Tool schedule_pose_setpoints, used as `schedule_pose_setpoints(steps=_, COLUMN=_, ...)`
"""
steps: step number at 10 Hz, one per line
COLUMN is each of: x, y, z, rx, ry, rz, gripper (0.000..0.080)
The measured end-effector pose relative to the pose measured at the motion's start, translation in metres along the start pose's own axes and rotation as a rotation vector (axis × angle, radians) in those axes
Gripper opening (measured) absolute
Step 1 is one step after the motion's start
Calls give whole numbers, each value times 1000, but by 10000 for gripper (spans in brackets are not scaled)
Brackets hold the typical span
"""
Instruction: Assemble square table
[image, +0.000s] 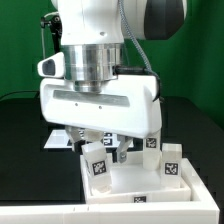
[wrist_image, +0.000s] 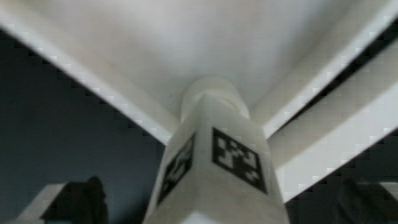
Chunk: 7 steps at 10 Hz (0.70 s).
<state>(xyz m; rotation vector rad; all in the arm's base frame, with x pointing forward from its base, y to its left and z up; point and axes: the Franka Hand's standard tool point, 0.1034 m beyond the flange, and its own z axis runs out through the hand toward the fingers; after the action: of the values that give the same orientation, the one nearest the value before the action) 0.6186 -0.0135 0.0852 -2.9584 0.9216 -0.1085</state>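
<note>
I am holding the gripper (image: 108, 146) low over the tabletop (image: 130, 180), jaws open over a leg (wrist_image: 217, 160) standing upright.

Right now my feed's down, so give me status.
Gripper low over the tabletop, jaws open. Leg upright against the top. Nothing blocking.

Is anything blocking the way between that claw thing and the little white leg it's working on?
Nothing visible. In the wrist view the white leg sits right under the end effector, rising to the square table top. The fingers are open, not gripping it. Other legs stand aside.
</note>
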Motion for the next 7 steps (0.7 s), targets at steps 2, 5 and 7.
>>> schedule_pose_setpoints(steps=2, x=2, y=1, z=-1, rx=0, ry=6, rz=-282, gripper=649)
schedule_pose_setpoints(steps=5, x=3, y=1, z=-2, rx=-3, ry=7, rz=-527, gripper=649)
schedule_pose_setpoints(steps=7, x=3, y=2, z=-1, rx=-16, ry=9, rz=-706, gripper=649)
